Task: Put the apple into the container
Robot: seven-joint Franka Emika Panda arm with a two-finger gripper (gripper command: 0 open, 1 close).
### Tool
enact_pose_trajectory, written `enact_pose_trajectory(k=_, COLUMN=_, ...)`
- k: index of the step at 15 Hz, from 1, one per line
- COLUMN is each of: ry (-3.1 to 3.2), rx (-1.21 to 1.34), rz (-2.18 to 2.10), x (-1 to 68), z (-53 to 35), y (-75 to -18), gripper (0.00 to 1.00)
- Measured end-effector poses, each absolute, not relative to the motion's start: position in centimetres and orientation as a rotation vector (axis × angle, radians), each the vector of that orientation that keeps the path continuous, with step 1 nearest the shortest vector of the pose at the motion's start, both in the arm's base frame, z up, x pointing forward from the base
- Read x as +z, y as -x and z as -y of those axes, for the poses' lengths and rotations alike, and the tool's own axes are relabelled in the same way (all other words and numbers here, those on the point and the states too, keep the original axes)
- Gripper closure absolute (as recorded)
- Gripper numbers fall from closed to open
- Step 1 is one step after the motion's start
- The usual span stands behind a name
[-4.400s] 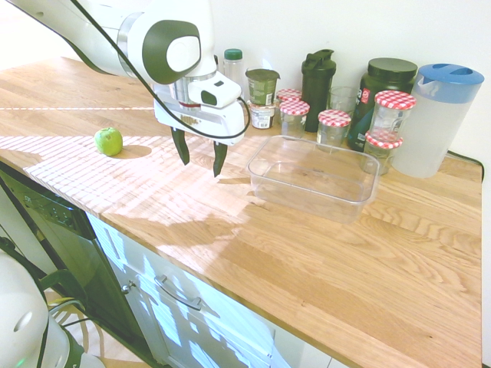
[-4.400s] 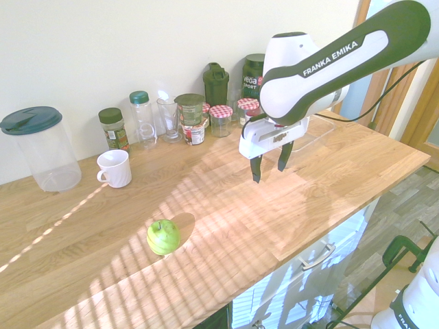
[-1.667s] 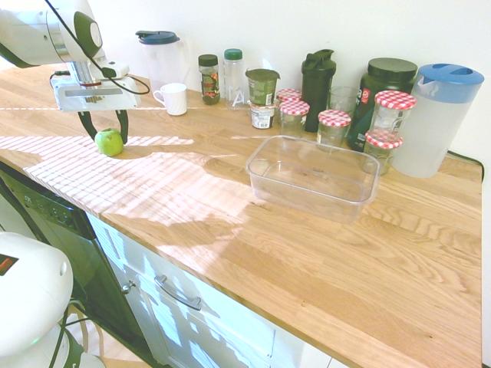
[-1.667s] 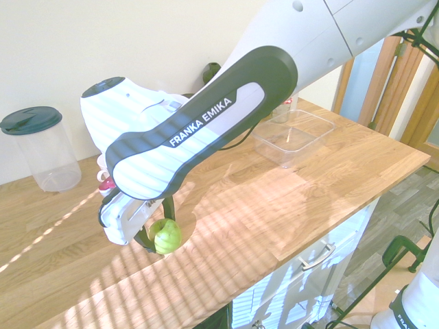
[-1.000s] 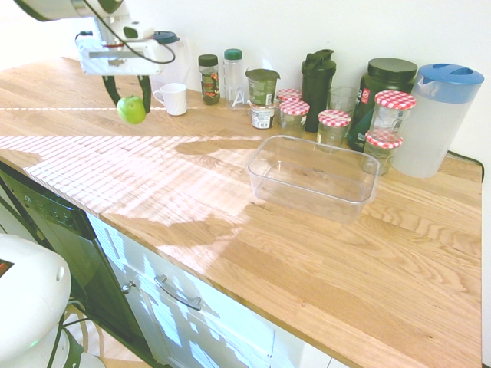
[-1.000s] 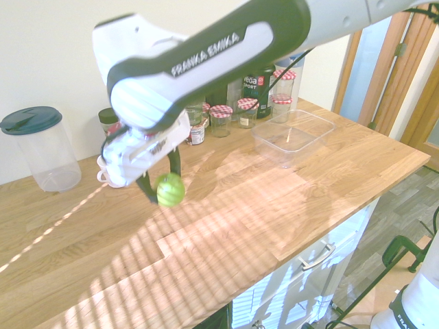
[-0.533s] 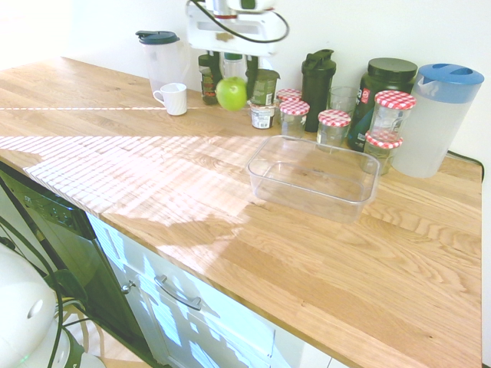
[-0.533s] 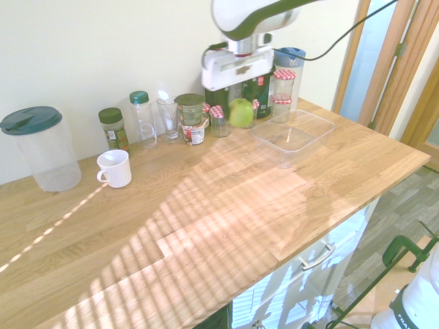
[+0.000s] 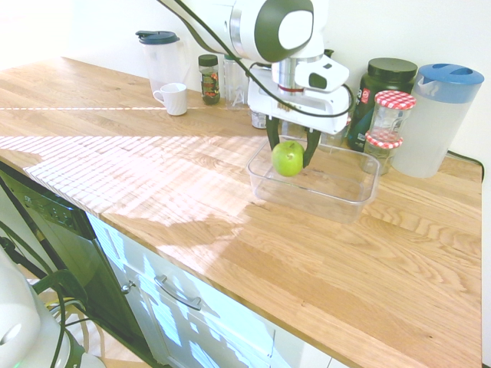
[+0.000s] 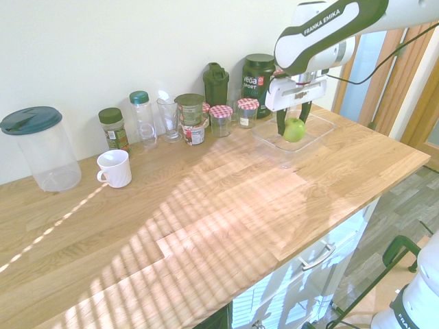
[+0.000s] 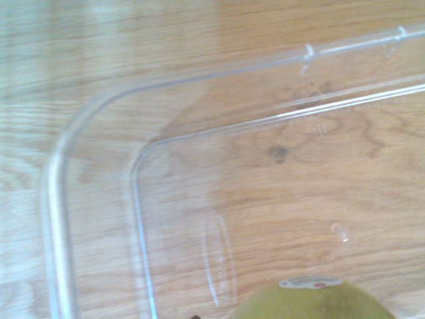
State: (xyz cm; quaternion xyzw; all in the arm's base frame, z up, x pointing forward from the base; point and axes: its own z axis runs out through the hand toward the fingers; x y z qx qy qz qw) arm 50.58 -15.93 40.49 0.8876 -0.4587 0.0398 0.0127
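While the gripper (image 9: 289,149) hangs at the frame's upper centre, its jaws clamp the apple (image 9: 288,159) above the container (image 9: 360,201).

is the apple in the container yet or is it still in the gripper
Still in the gripper, which is shut on the apple. It hangs over the clear container, whose floor looks bare in the wrist view.

Green apple (image 9: 288,159), clear container (image 9: 337,201), red-checked lids (image 9: 393,100)
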Motion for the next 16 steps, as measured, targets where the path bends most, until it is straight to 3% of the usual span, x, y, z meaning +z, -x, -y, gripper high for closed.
enact_pose_trajectory(k=10, ry=-2.744, rx=0.13, rz=1.452, x=37.2, z=16.0, y=-51.9, gripper=0.0)
enact_pose_trajectory(k=16, ry=-2.812, rx=0.212, rz=1.374, x=46.5, z=11.6, y=-50.4, gripper=0.0)
